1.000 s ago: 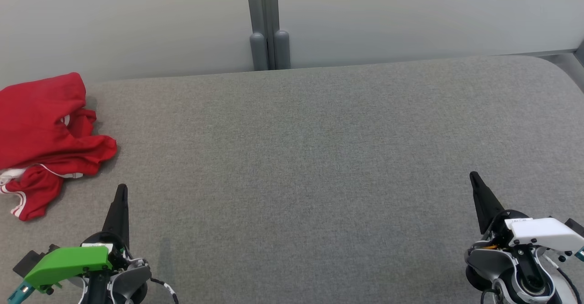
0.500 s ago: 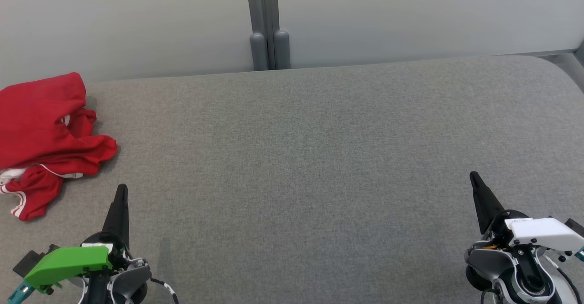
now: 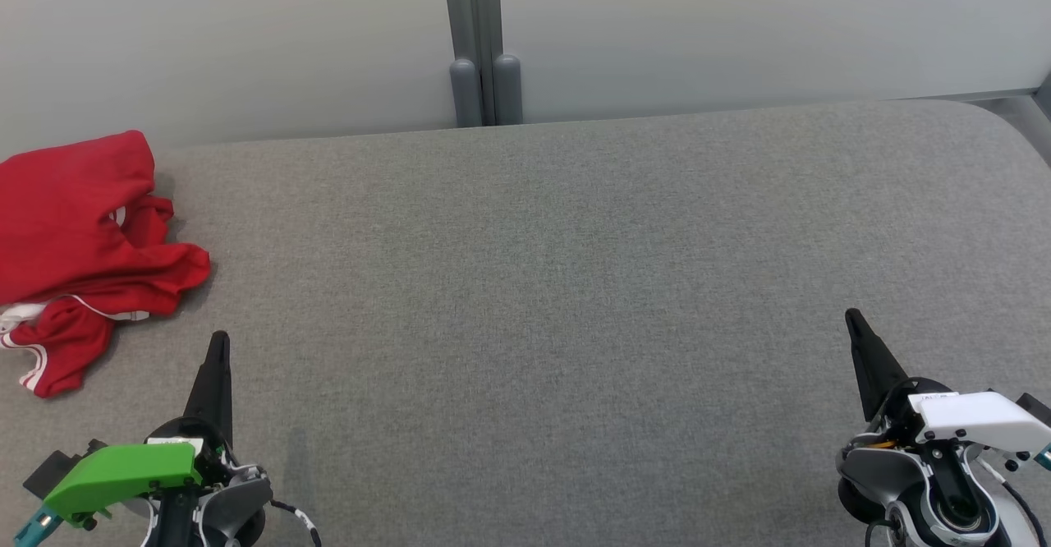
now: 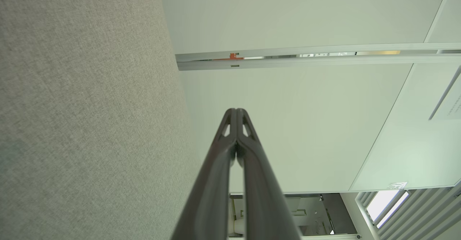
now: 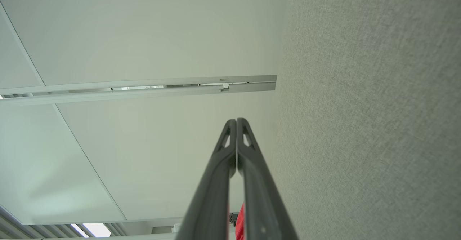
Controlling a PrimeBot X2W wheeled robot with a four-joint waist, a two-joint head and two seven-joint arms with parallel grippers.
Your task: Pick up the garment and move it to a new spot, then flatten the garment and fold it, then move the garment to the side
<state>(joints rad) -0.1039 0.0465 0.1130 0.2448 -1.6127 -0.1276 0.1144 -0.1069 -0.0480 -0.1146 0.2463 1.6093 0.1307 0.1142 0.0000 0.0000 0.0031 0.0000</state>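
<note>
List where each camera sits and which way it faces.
Head view: on the head, facing forward and down at the grey surface and red garment; shut left end effector and right end effector show.
Left wrist view: on that wrist, facing along its own fingers over the surface toward the pale wall.
Right wrist view: on that wrist, facing likewise past its own fingers.
Shared: all three show surface and wall.
</note>
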